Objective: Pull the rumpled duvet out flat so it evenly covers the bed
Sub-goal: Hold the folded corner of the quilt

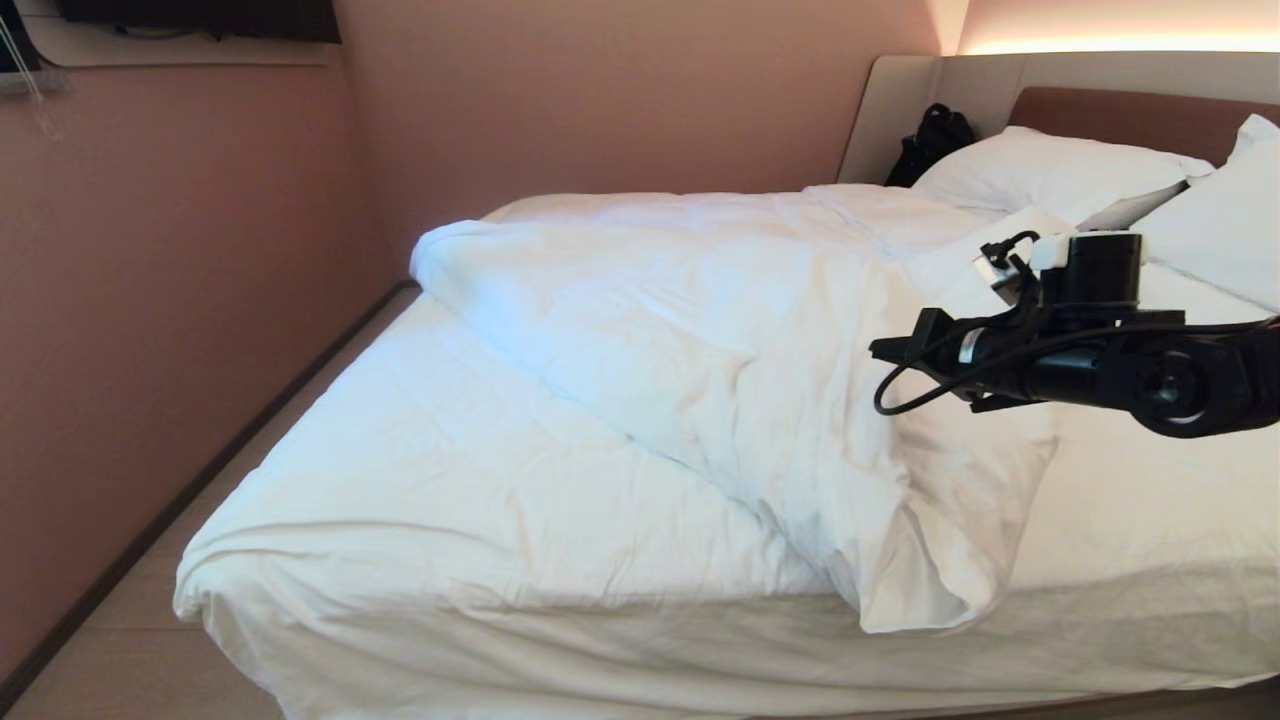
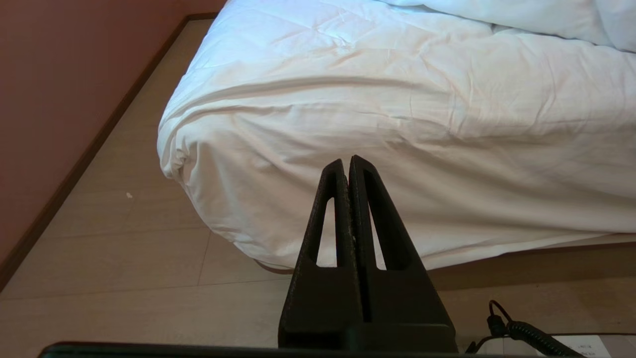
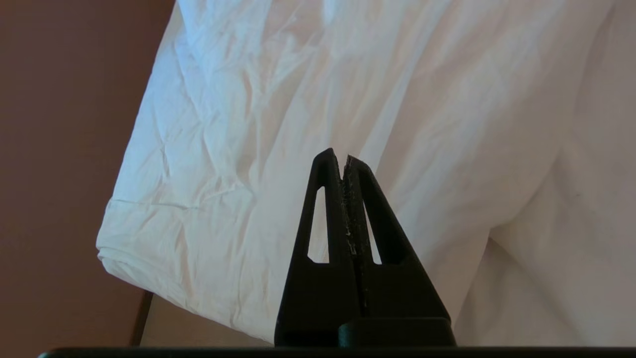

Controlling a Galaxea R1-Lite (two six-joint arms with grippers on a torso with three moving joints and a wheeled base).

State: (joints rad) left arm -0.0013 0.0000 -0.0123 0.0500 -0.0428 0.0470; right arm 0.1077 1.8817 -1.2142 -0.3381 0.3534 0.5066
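Reaching out over the bed (image 1: 300, 620), the right arm is carrying the right gripper (image 3: 344, 158) above the duvet (image 1: 700, 350) with its fingers pressed together and nothing between them, so the step in hand looks like the approach to a first grasp rather than any pulling. The duvet is lying rumpled across the middle of the mattress: one thick fold is running diagonally from the wall side near the foot of the bed down toward the head, where a loose corner is hanging over the near edge, while the sheet (image 1: 1150, 500) on the robot's left is lying uncovered. In the head view the gripper itself is visible beyond the arm's wrist, which is hovering above the folded part, just short of the pillows (image 1: 1050, 170) at the headboard (image 1: 1130, 110). The left gripper (image 2: 349, 161) is waiting low by the foot of the bed, its fingers also pressed together and empty, pointing at the bedding draped over the near left corner. The next move is probably calling for the right fingers to spread, drop onto a graspable edge or ridge of the fold, pinch it, and draw it toward the bare left side. There are no containers in view; only a dark bag (image 1: 930, 140) is sitting in the corner beside the headboard, its contents not showing.
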